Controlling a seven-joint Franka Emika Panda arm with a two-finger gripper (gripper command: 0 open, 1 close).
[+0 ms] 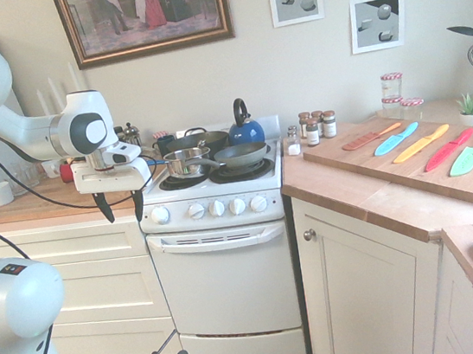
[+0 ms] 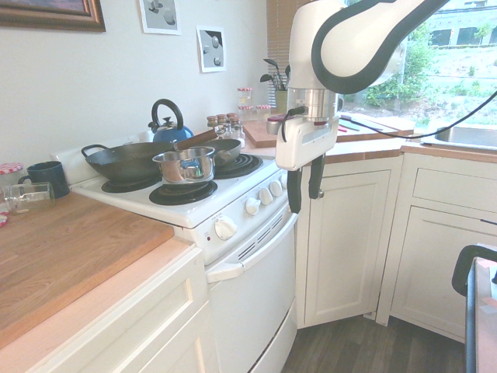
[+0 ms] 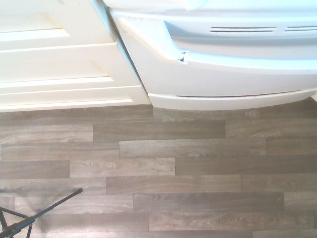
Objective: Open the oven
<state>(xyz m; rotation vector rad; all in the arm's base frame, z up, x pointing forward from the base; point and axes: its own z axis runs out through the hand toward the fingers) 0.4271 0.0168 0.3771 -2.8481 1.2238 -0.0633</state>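
The white oven stands between cream units, its plain door shut and its wide white handle running under a row of white knobs. My gripper hangs open, fingers pointing down, just left of the oven's upper left corner and a little above handle height, touching nothing. In the second exterior view the gripper floats out past the end of the knobs, clear of the oven door. In the wrist view, the handle's end and the door's lower edge sit over wood flooring.
A steel saucepan, a dark pan, a wok and a blue kettle sit on the hob. Cream drawers flank the oven's left, a cream cabinet door with a round knob its right. Coloured knives lie on a board.
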